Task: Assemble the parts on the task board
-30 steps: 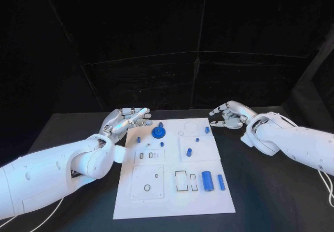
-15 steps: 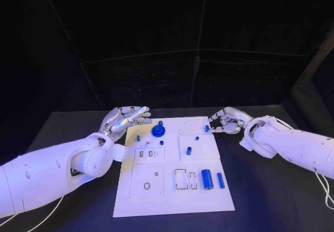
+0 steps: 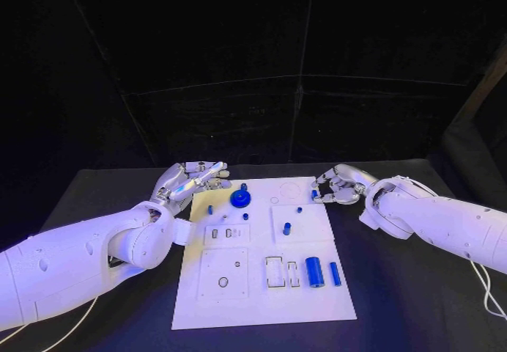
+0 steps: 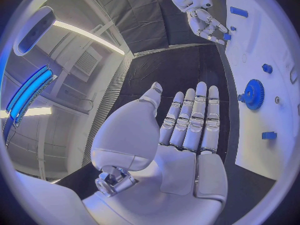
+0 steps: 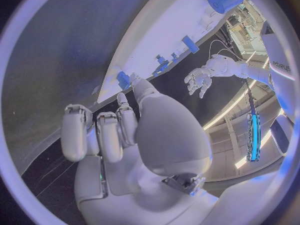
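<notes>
Both hands sit at the far corners of the board [image 3: 264, 293]. Right hand [image 3: 340, 185] is at the far right edge, fingers curled, thumb and a fingertip at a small blue peg [image 3: 313, 195]; whether it grips the peg I cannot tell. Left hand [image 3: 193, 182] hovers just off the far left corner, fingers straight and apart, holding nothing. A toothed blue gear [image 3: 242, 199] stands near it. Two blue cylinders [image 3: 315, 273] lie nearer, on the matte white board, black table [image 3: 412, 293] open around it.

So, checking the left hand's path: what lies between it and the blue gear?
Nothing: in the head view only bare white board separates the left hand from the blue gear.
</notes>
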